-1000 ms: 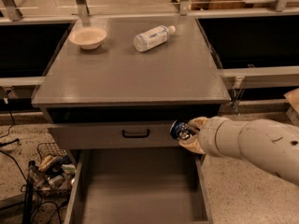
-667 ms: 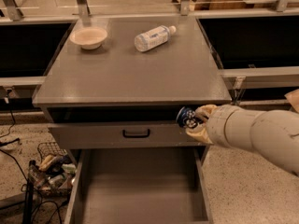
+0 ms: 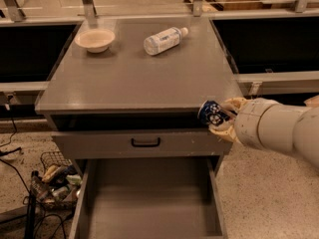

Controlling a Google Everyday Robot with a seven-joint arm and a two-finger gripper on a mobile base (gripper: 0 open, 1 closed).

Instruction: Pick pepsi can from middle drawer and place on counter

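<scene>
My gripper is shut on the pepsi can, a small dark blue can with white markings. It holds the can in the air at the front right corner of the counter, about level with the counter's edge. The white arm reaches in from the right. The middle drawer is pulled open below, and its grey floor is bare.
A clear plastic bottle lies on its side at the back of the counter. A beige bowl sits at the back left. A drawer front with a black handle is shut. A wire basket of clutter stands on the floor at left.
My gripper has lifted the pepsi can up and to the right, from beside the drawer front to the level of the counter's front right corner.
</scene>
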